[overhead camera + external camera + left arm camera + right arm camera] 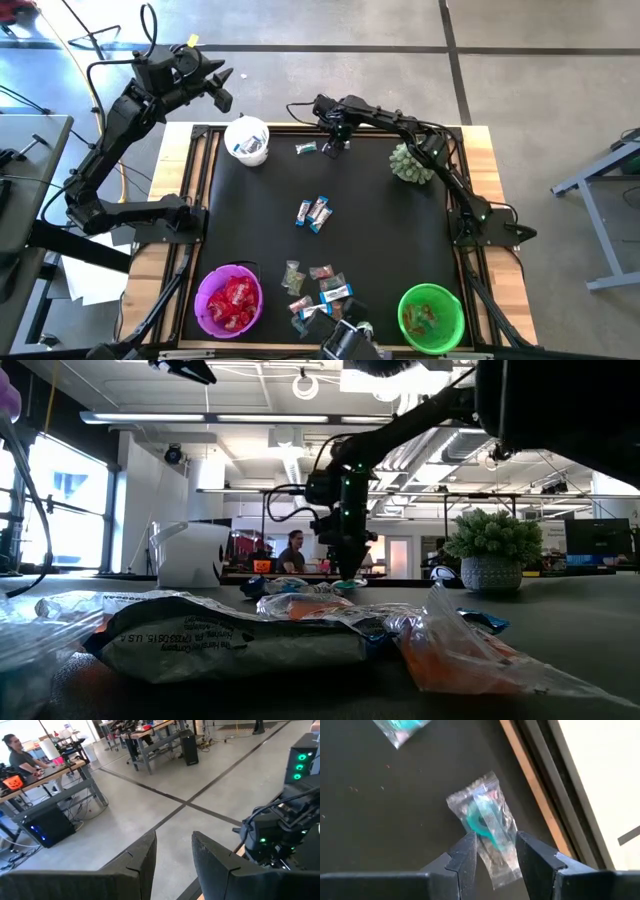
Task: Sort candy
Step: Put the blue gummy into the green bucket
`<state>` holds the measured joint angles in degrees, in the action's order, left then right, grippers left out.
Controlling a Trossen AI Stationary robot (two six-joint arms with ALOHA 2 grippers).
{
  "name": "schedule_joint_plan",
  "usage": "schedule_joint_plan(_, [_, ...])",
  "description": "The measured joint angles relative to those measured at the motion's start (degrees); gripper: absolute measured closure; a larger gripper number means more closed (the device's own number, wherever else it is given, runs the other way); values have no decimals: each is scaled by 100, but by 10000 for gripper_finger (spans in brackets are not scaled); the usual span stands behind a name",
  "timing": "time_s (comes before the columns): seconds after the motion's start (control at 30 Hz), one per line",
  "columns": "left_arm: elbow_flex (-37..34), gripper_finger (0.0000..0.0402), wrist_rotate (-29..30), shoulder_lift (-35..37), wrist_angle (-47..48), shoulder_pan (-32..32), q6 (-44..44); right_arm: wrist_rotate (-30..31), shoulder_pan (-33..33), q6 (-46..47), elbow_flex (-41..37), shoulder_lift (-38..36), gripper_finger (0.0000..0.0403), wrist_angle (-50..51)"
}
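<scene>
A teal ring candy in a clear wrapper [484,820] lies flat on the black mat near its far edge [336,150]. My right gripper [495,852] is low over it, open, pointing down, one finger on each side of the wrapper's end; the low view shows it at the mat [346,572]. A second teal candy [306,148] lies just left of it [400,727]. Blue-and-white bars [315,212] lie mid-mat, and a mixed pile [318,290] sits near the near edge. My left gripper [174,865] is open and empty, raised beyond the table's far left corner [222,88]. My right gripper comes from above with its fingers [467,852] on either side of the wrapper's end [495,845]. The candy lies flat on the mat. Whether a finger touches the wrapper, I cannot tell.
A white cup [247,140] with a blue-and-white bar stands at the far left. A purple bowl [205,290] holds red packets, and a green bowl [405,305] holds greenish candy, both at the near edge. A spiky plant [410,162] stands right of my right gripper. The wooden rim [535,795] runs close by.
</scene>
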<state>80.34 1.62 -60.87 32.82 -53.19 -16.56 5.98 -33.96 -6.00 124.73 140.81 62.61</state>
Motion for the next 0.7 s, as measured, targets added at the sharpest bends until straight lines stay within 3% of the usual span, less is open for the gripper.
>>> schedule_joint_plan(0.4, [-1,288,-56,-2,11,0,2,-226,-190,-302,2,81,267,-17])
schedule_joint_plan(0.7, [-1,288,-59,-2,9,-3,-2,-435,-175,-6,20,223,211,191])
